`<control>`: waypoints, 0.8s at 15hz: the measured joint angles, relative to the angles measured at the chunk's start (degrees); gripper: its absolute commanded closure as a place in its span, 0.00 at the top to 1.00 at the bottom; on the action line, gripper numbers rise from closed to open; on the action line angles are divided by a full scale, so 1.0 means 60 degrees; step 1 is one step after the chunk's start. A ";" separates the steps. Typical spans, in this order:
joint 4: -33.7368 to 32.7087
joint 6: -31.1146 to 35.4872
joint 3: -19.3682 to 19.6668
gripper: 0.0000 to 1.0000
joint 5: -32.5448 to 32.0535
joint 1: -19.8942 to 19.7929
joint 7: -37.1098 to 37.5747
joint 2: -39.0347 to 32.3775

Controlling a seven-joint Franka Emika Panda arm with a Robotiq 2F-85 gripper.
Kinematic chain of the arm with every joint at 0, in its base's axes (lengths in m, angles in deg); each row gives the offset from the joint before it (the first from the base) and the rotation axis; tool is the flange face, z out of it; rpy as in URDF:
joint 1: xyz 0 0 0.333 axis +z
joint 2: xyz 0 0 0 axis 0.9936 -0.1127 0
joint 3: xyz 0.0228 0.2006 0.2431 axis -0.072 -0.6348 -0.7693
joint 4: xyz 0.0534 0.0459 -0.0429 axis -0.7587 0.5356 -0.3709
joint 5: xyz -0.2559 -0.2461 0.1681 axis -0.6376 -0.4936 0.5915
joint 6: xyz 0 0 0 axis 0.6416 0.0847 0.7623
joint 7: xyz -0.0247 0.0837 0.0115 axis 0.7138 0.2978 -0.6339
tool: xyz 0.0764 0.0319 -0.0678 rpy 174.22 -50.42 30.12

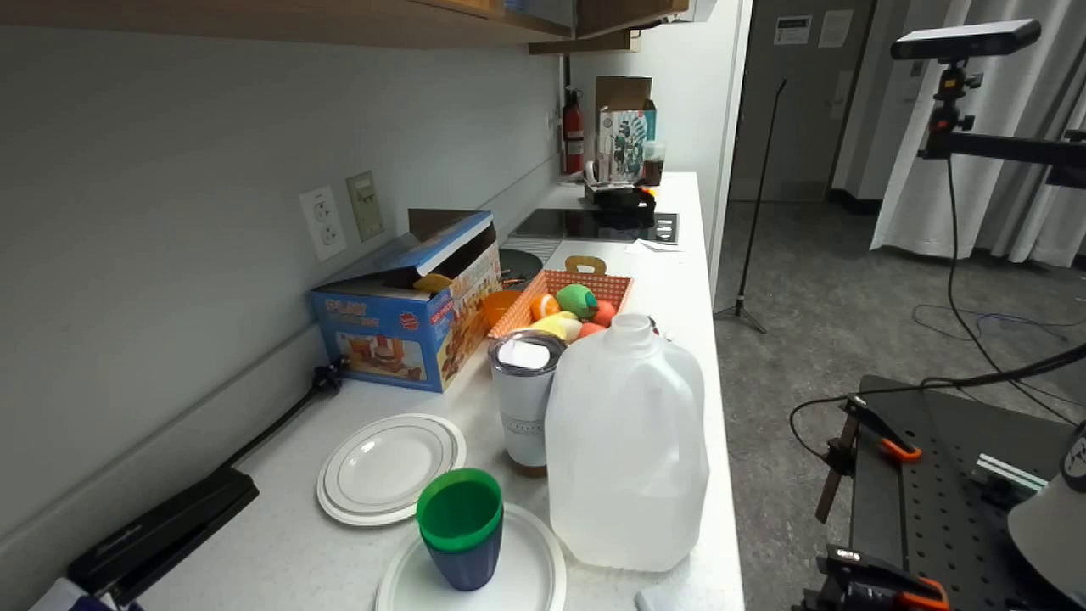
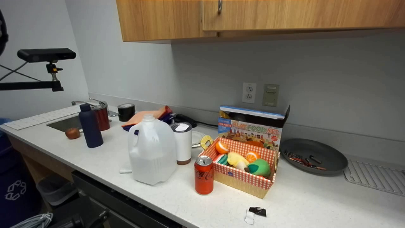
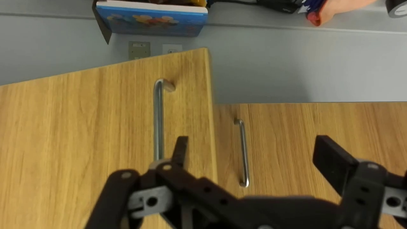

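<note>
In the wrist view, which stands upside down, my gripper (image 3: 252, 144) is open with nothing between its fingers. It faces the wooden wall cabinet. A door standing ajar (image 3: 105, 121) with a metal handle (image 3: 158, 117) is by the right finger; whether they touch is unclear. A shut door (image 3: 286, 136) lies behind the gap between the fingers, with its own metal handle (image 3: 244, 152). The ajar door also shows in both exterior views (image 1: 628, 15) (image 2: 300, 14), with its handle (image 2: 219, 6) at the top edge. The gripper is out of both exterior views.
On the counter below stand a plastic jug (image 1: 628, 441), a white tumbler (image 2: 183, 142), a red can (image 2: 204, 175), a basket of toy food (image 2: 243, 180), a toy box (image 1: 382, 331), stacked cups (image 1: 461, 526) and a dark pan (image 2: 332, 158). A camera arm (image 1: 1010, 148) stands alongside.
</note>
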 measured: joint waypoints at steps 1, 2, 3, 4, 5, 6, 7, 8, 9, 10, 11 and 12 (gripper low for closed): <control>-0.0003 0.0349 -0.0019 1.00 0.0048 0.0164 0.0001 -0.0065; -0.0012 0.0759 -0.0033 1.00 0.0114 0.0362 0.0002 -0.0137; -0.0022 0.1193 -0.0042 1.00 0.0184 0.0589 0.0002 -0.0215; -0.0030 0.1609 -0.0045 1.00 0.0221 0.0814 0.0004 -0.0298; -0.0029 0.1986 -0.0039 1.00 0.0225 0.1012 0.0031 -0.0382; -0.0030 0.2329 -0.0032 1.00 0.0225 0.1182 0.0042 -0.0462; -0.0031 0.2636 -0.0025 1.00 0.0225 0.1338 0.0062 -0.0538; -0.0032 0.2897 -0.0023 1.00 0.0225 0.1466 0.0081 -0.0602; -0.0032 0.3101 -0.0016 1.00 0.0225 0.1567 0.0103 -0.0643; -0.0032 0.3250 -0.0003 1.00 0.0225 0.1636 0.0140 -0.0661; -0.0032 0.3338 0.0009 1.00 0.0225 0.1676 0.0184 -0.0663; -0.0032 0.3398 0.0018 1.00 0.0225 0.1698 0.0235 -0.0661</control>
